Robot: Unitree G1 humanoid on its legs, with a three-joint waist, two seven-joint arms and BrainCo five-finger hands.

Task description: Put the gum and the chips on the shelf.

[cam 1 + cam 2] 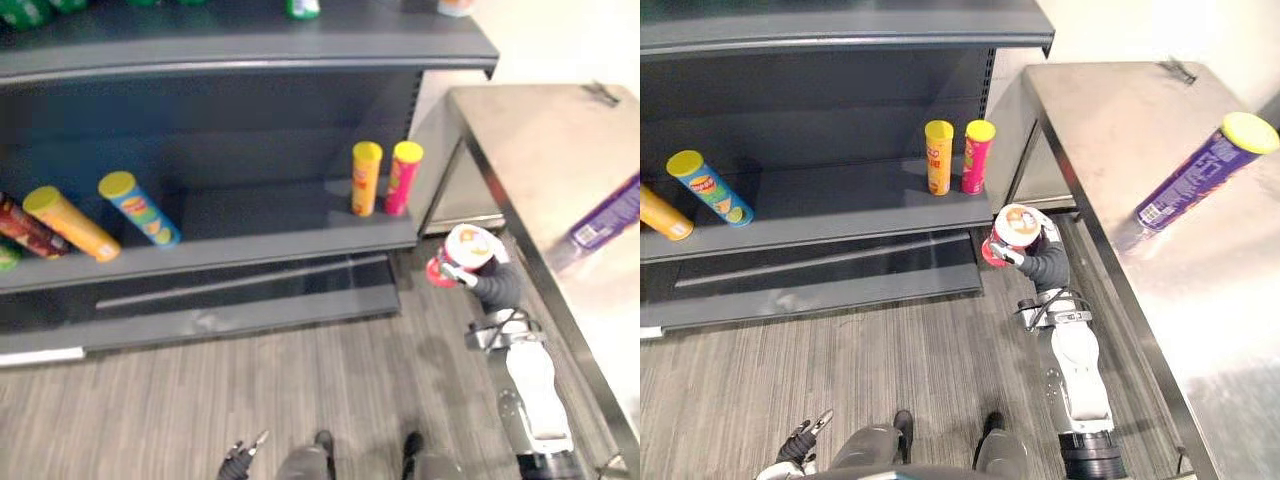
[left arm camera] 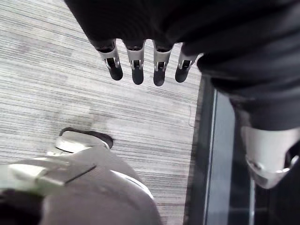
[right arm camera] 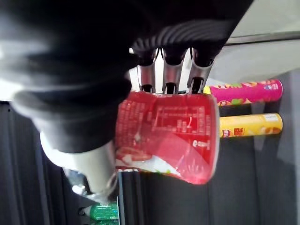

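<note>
Red chips tub with a white lid (image 1: pixel 1012 232) sits in my right hand (image 1: pixel 1042 266), fingers (image 3: pixel 169 75) curled round its wall, held over the grey plank floor (image 1: pixel 840 350) just off the right end of the dark grey metal shelf (image 1: pixel 840 215) and beside the steel table (image 1: pixel 1120 130), not on a board. On the middle board an orange chips can (image 1: pixel 938 157) and a pink chips can (image 1: pixel 977 157) stand upright side by side at the right end, while a blue chips can (image 1: pixel 710 187) and a yellow chips can (image 1: pixel 70 222) stand upright toward the left; a purple chips can with a yellow lid (image 1: pixel 1200 175) stands on the table. Left hand (image 2: pixel 136 61) hangs low over the floor, fingers straight and slightly apart, holding nothing.
</note>
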